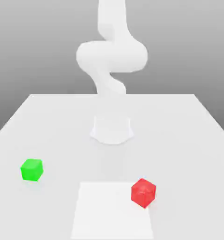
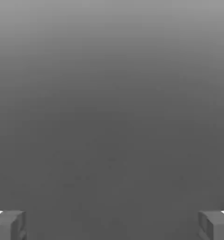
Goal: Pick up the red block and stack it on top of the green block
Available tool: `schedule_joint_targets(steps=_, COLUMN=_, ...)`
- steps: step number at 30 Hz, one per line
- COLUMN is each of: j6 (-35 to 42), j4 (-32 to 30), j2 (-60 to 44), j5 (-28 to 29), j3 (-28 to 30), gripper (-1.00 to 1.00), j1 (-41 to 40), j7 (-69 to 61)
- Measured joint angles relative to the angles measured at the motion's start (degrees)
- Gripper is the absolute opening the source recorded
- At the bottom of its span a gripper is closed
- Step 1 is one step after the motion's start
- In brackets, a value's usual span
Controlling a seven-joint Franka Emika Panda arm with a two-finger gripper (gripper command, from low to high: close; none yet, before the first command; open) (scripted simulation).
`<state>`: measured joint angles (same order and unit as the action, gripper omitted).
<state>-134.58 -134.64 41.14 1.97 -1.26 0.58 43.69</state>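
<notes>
1. So, your red block (image 1: 143,192) is over on the exterior view's right, by the edge of the pale square (image 1: 111,211), turned so a corner points at the camera. Looks like a rigid, light little cube to me, nothing fragile.
2. Take it by two opposite flat faces, about mid-height. Those smooth sides could slip or spin if you pinch on the corners, so I'd twist the wrist to line up first.
3. The green block (image 1: 32,169) sits well apart on the exterior view's left, on the table (image 1: 62,136). Same sort of cube, probably easy to nudge, so set the red one down gently and centered.
4. Your gripper (image 2: 112,227) has its jaws wide apart in the hand view, nothing between them. Next up is getting it above the red one, I'd say.
</notes>
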Motion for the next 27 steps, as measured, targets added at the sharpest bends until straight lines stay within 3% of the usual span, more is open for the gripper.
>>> schedule_joint_targets(steps=12, j6=-15.2, j4=-15.1, j2=-26.6, j5=6.3, j3=-1.8, gripper=0.00, j1=4.5, j7=-15.0)
schedule_joint_targets(steps=19, j6=-24.3, j4=-23.5, j2=-40.4, j5=-0.3, j3=-2.7, gripper=0.00, j1=8.5, j7=-30.5)
schedule_joint_targets(steps=27, j6=-35.8, j4=-22.7, j2=-54.1, j5=0.7, j3=-1.1, gripper=0.00, j1=9.8, j7=-30.9)
